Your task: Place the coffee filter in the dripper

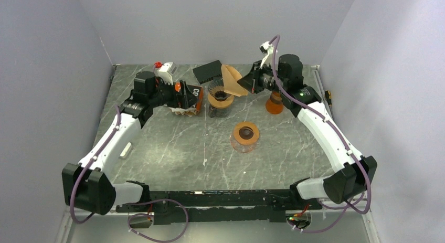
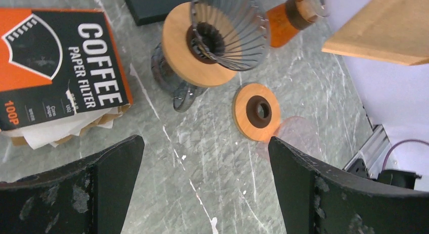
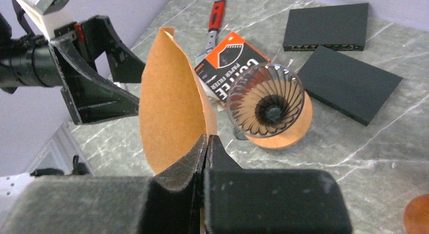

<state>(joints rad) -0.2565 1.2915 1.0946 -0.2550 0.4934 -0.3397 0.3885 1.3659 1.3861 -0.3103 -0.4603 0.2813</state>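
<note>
The coffee filter point(image 3: 169, 102), a brown paper cone, hangs in the air pinched at its edge by my right gripper point(image 3: 207, 140), which is shut on it. From above, the filter point(image 1: 231, 77) is just behind and to the right of the dripper point(image 1: 220, 96), with the right gripper point(image 1: 246, 83) beside it. The dripper point(image 3: 265, 105) is a clear ribbed glass cone with a wooden ring, standing on a glass carafe, with nothing in it. My left gripper point(image 2: 205, 143) is open over bare table, left of the dripper point(image 2: 230, 29). The filter point(image 2: 384, 27) shows at the upper right there.
An orange and black pack of paper filters point(image 2: 60, 67) lies under the left gripper's side. A second wooden-ringed piece point(image 1: 245, 135) lies mid-table. An orange bottle point(image 1: 274, 103) stands right of the dripper. Two black boxes point(image 3: 349, 82) and a red-handled tool point(image 3: 216, 14) lie at the back.
</note>
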